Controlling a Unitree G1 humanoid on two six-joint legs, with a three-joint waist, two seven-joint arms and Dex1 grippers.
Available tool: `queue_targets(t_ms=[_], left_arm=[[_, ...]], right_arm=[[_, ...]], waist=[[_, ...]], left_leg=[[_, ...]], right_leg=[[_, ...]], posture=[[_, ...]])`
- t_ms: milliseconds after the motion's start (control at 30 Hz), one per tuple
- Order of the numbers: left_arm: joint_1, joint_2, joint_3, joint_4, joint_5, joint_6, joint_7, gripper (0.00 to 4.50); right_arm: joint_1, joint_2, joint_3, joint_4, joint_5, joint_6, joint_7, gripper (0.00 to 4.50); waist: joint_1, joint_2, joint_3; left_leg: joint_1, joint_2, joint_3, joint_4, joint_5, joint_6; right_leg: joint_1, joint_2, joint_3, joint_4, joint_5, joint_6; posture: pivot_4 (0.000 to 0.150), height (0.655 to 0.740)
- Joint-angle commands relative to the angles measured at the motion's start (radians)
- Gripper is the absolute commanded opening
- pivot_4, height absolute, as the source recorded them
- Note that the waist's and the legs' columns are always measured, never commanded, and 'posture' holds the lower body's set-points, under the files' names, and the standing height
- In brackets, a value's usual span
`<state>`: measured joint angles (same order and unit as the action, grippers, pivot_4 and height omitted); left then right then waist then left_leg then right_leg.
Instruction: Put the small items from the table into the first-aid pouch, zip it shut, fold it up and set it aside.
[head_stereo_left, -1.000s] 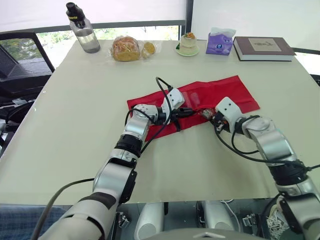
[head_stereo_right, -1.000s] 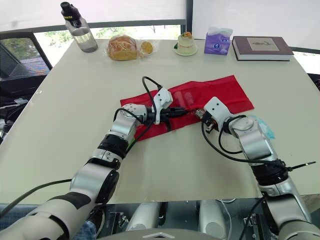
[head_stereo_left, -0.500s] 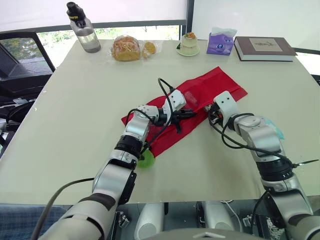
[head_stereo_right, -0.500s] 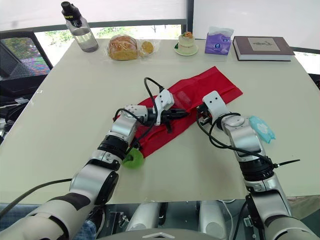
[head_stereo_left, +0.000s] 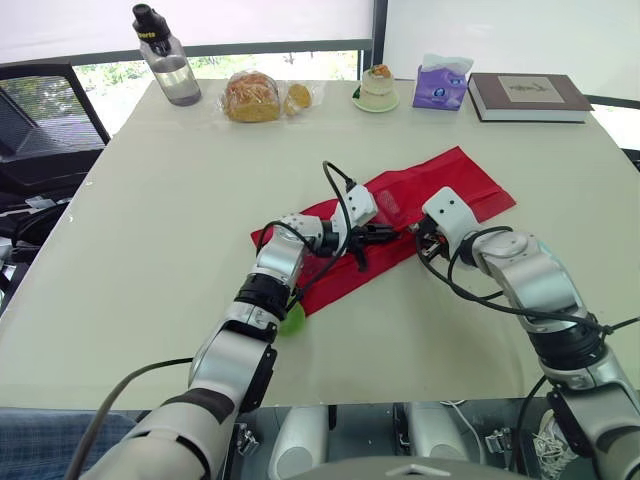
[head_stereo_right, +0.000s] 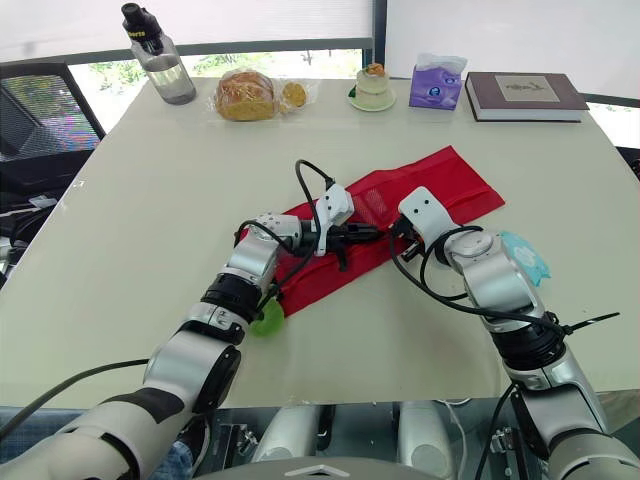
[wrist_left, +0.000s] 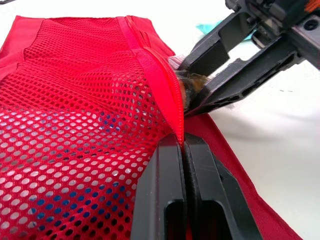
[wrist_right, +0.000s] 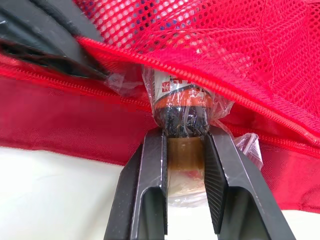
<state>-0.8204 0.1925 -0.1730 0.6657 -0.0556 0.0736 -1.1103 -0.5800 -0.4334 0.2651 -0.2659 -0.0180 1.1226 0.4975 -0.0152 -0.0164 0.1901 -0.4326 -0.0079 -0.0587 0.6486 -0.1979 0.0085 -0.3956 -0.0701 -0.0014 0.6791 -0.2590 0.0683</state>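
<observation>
The red mesh first-aid pouch lies slanted across the middle of the table. My left gripper is shut on the pouch's zipper edge and holds the mouth up. My right gripper is shut on a small brown vial in clear wrap, whose top is pushed under the zipper edge into the opening. A green item lies beside my left forearm at the pouch's near corner. A light blue packet lies on the table behind my right forearm.
Along the far edge stand a water bottle, bagged bread, a small dessert on a plate, a purple tissue pack and a book. A black chair stands off the left side.
The pouch swung to a steeper slant and then partly back, uncovering the green item. Both grippers kept their hold at the pouch mouth and shifted with it.
</observation>
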Motion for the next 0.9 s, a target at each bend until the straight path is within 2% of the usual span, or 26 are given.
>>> queue_targets(t_ms=[33, 233, 300, 333, 367, 433, 467, 767, 900], left_arm=[[0.009, -0.012, -0.03, -0.06, -0.019, 0.004, -0.04, 0.0], [0.023, -0.015, -0.055, -0.083, -0.016, 0.004, -0.051, 0.0], [0.025, -0.016, -0.059, -0.082, -0.015, 0.003, -0.049, 0.0], [0.024, -0.014, -0.058, -0.08, -0.015, 0.002, -0.049, 0.0], [0.021, -0.013, -0.058, -0.076, -0.015, 0.001, -0.049, 0.0], [0.014, -0.007, -0.052, -0.065, -0.016, -0.001, -0.048, 0.0], [0.008, -0.004, -0.047, -0.056, -0.017, -0.002, -0.047, 0.0], [-0.044, 0.016, 0.003, 0.016, -0.055, 0.006, -0.061, 0.0], [-0.067, 0.026, 0.009, 0.057, -0.062, 0.002, -0.089, 0.0]], right_arm=[[-0.029, 0.035, -0.043, 0.0, -0.003, -0.008, -0.056, 0.44], [-0.024, 0.1, -0.088, 0.03, -0.005, -0.053, -0.135, 0.44], [-0.004, 0.107, -0.093, 0.009, 0.005, -0.056, -0.135, 1.49], [0.01, 0.107, -0.095, -0.008, 0.009, -0.054, -0.133, 1.68], [0.023, 0.104, -0.098, -0.025, 0.012, -0.054, -0.13, 2.31], [0.049, 0.102, -0.119, -0.059, 0.027, -0.047, -0.127, 2.92], [0.064, 0.097, -0.133, -0.079, 0.036, -0.045, -0.123, 3.42], [0.213, 0.001, -0.241, -0.284, 0.144, -0.002, -0.052, 3.42], [0.266, -0.039, -0.274, -0.318, 0.177, -0.016, -0.034, 3.42]], waist=[[0.0, 0.0, 0.0], [0.001, 0.0, 0.0], [0.0, 0.0, 0.0], [0.002, 0.0, 0.0], [0.002, 0.0, 0.0], [0.002, 0.0, 0.0], [0.001, 0.0, 0.0], [0.0, 0.0, 0.0], [-0.001, 0.0, 0.0]], left_leg=[[0.0, 0.0, 0.0, 0.0, 0.0, 0.0], [0.0, 0.0, 0.0, 0.0, 0.0, 0.0], [0.0, 0.0, 0.0, 0.0, 0.0, 0.0], [0.0, 0.0, 0.0, 0.0, 0.0, 0.0], [0.0, 0.0, 0.0, -0.001, 0.0, 0.0], [0.0, 0.0, 0.0, -0.001, 0.0, 0.0], [0.0, 0.0, 0.0, -0.001, 0.0, 0.0], [0.0, 0.0, 0.0, -0.001, 0.0, 0.0], [0.0, 0.0, 0.0, -0.001, 0.0, 0.0]], right_leg=[[0.0, 0.0, 0.0, 0.0, 0.0, 0.0], [0.0, 0.0, 0.0, 0.0, 0.0, 0.0], [0.0, 0.0, 0.0, 0.0, 0.0, 0.0], [0.0, 0.0, 0.0, 0.0, 0.0, 0.0], [0.0, 0.0, 0.0, 0.0, 0.0, 0.0], [0.0, 0.0, 0.0, 0.0, 0.0, 0.0], [0.0, 0.0, 0.0, -0.001, 0.0, 0.0], [0.0, 0.0, 0.0, 0.0, 0.0, 0.0], [0.0, 0.0, 0.0, 0.0, 0.0, 0.0]], posture=[[0.15, 0.7332], [0.15, 0.7332], [0.15, 0.7332], [0.15, 0.7332], [0.15, 0.7332], [0.15, 0.7332], [0.15, 0.7332], [0.15, 0.7332], [0.15, 0.7332]])
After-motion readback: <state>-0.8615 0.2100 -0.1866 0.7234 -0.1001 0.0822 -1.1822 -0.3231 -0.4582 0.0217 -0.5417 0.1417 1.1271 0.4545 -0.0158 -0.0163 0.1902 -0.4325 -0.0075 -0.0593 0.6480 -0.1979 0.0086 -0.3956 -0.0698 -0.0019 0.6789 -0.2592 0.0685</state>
